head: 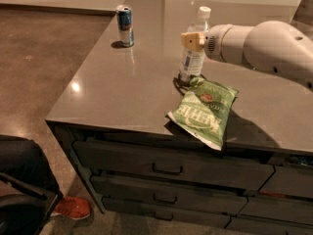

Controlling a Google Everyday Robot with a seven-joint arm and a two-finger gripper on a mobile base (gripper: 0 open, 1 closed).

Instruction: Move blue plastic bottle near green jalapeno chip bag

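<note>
The blue plastic bottle [192, 62], clear with a white cap and pale label, stands upright at the middle of the grey counter [122, 92]. Its base is right by the upper left corner of the green jalapeno chip bag [204, 111], which lies flat near the counter's front edge with its white lettering up. My gripper [192, 40], with tan pads, reaches in from the right on a thick white arm [264, 45] and is opening at the bottle's upper body, just below the neck.
A short blue-and-silver drink can [125, 25] stands at the far left of the counter. Dark drawers [166, 168] run below the front edge. A dark chair part [24, 190] and a red shoe [73, 208] are on the floor at lower left.
</note>
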